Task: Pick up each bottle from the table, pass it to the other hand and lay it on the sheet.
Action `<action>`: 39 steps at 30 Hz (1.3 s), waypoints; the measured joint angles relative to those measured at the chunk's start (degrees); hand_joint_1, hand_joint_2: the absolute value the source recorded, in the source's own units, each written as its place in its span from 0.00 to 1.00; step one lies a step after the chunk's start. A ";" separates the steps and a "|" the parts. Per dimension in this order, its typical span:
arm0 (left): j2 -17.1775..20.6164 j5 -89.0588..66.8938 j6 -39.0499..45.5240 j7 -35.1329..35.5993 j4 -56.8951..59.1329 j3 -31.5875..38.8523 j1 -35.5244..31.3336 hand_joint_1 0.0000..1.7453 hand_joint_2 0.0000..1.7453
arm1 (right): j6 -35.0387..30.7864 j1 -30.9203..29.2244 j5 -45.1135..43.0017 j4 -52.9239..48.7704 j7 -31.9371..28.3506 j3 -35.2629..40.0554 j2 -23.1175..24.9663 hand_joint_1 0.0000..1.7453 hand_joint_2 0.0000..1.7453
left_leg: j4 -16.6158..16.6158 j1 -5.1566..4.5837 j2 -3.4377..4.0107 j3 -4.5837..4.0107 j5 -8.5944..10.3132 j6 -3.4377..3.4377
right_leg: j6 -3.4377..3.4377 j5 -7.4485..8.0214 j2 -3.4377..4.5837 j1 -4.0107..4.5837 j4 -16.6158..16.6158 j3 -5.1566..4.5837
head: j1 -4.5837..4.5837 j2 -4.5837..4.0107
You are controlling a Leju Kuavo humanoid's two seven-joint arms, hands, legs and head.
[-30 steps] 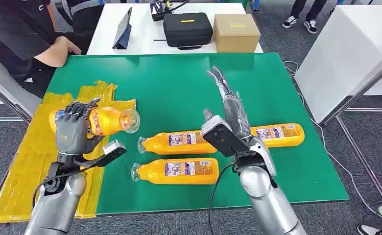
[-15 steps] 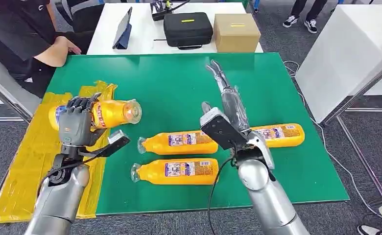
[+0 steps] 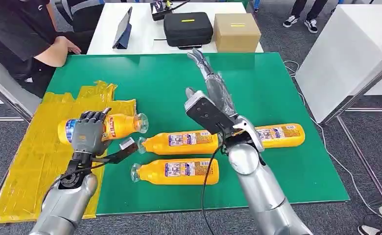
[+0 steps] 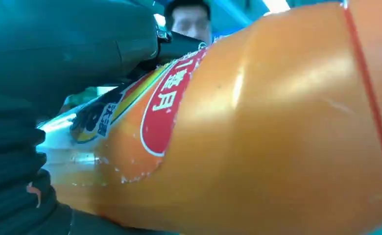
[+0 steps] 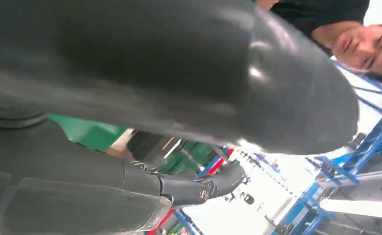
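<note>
green table point(image 3: 287, 161) | left hand point(image 3: 88, 137) lowered bottle point(image 3: 123, 125) toward sheet point(image 3: 32, 156)

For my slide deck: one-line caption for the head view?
Left hand holds an orange bottle by the yellow sheet; right hand open.

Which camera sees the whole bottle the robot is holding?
The head view: the held bottle shows nearly whole in the left hand, above the yellow sheet. The left wrist view shows its label close up; the right wrist view shows the right hand.
</note>
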 measured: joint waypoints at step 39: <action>4.11 7.13 0.76 -4.92 12.12 5.31 1.21 0.00 0.00 | 2.12 1.41 1.42 4.42 -3.61 2.49 2.14 0.00 0.00 | -0.02 -0.01 -0.05 0.24 0.07 -0.14 | -0.04 -0.03 -0.04 -0.01 0.15 0.14 | 0.00 0.02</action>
